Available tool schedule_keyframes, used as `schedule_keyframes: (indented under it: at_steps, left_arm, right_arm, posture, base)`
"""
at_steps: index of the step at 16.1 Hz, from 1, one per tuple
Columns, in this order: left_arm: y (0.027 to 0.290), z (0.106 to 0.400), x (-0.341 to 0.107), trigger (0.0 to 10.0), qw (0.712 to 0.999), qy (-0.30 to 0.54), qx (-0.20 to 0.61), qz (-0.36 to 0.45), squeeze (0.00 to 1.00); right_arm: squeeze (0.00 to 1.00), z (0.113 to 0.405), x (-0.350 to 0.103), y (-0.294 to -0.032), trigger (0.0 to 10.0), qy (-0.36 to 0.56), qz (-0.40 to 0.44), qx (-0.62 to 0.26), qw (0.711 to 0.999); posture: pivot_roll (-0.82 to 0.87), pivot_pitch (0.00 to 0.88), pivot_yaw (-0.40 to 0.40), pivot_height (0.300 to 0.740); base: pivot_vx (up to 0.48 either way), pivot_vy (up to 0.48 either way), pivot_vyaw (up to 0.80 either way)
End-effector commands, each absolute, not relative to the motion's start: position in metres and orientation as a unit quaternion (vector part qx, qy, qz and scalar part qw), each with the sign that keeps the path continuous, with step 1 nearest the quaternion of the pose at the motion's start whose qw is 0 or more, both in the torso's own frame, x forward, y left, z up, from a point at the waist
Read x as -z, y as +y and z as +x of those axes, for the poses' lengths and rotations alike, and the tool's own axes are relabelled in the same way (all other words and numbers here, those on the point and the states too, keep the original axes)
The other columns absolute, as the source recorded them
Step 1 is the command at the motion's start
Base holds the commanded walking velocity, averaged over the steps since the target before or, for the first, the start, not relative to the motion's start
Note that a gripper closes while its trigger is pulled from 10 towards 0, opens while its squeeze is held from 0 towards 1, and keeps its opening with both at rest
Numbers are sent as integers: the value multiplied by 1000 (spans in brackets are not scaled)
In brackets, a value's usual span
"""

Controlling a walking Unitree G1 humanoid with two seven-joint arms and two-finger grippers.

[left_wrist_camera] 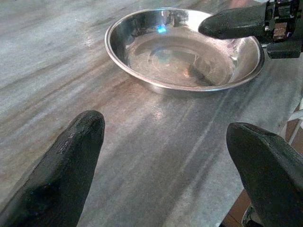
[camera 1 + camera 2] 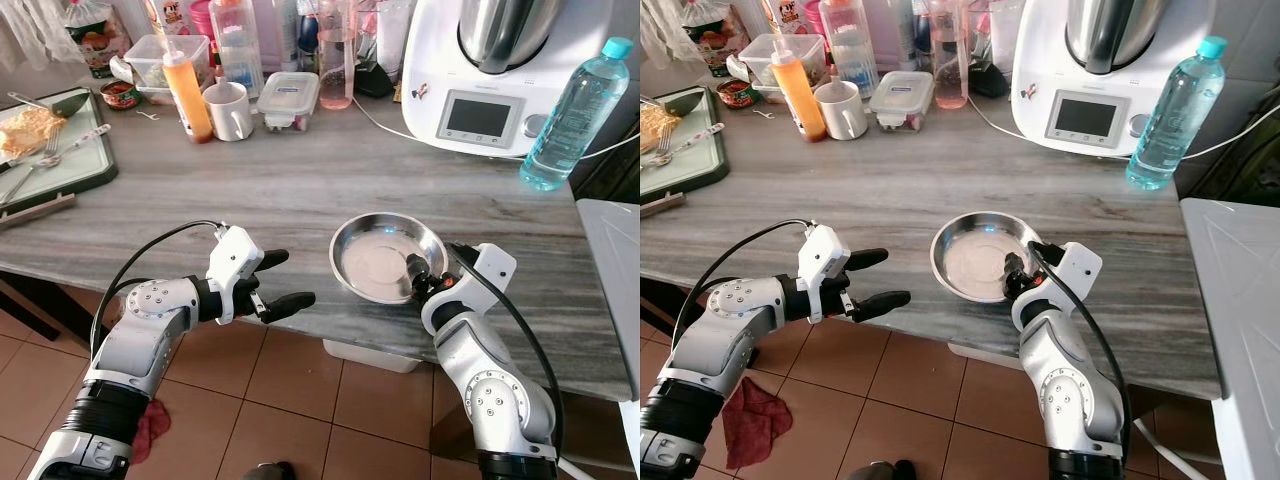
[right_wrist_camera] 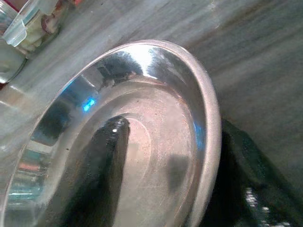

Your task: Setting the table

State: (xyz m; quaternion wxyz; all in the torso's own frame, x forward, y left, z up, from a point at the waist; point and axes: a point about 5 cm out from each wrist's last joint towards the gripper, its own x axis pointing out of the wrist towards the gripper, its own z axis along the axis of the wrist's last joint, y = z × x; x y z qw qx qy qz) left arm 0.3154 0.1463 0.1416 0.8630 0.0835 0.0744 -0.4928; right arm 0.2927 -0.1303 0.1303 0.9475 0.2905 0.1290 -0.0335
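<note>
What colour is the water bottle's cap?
Light blue, on the water bottle; clearest in the left eye view.

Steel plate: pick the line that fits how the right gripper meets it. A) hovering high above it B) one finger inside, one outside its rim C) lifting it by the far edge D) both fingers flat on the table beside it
B: the right gripper straddles the rim of the steel plate, one finger inside the dish and one outside.

— What is sitting on the table (image 2: 300,190)?
— One steel plate (image 2: 375,262), one mug (image 2: 229,110), one orange sauce bottle (image 2: 187,95), one water bottle (image 2: 573,112), one kitchen machine (image 2: 500,75).
— Hands showing?
— Two: left hand (image 2: 285,282), right hand (image 2: 428,279).
</note>
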Motion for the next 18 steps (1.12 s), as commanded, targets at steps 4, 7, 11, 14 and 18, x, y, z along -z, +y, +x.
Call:
schedule_keyframes:
  at_steps: [4,7,11,14,18]
  left_arm:
    - [143,316,-143,10000,855,74,505,88,0]
    - [140,316,-143,10000,854,72,508,84,0]
    - [138,318,-142,10000,853,71,510,82,0]
    - [136,318,-142,10000,853,71,511,80,0]
    - [132,319,-141,10000,850,69,516,78,0]
  right_arm:
    - [1000,278,-109,-131,10000,173,303,54,936]
    - [1000,272,-111,-139,10000,168,291,58,940]
    - [1000,262,-117,-150,10000,147,295,72,941]
    - [1000,257,-122,-155,10000,130,293,77,944]
    - [1000,248,-130,-155,10000,107,299,67,946]
  posture:
    - [100,135,70,714]
    - [92,131,71,714]
    - [79,123,73,714]
    - [70,118,74,714]
    - [59,116,75,714]
  base:
    - [0,0,0]
    - [0,0,0]
    - [0,0,0]
    - [0,0,0]
    - [0,0,0]
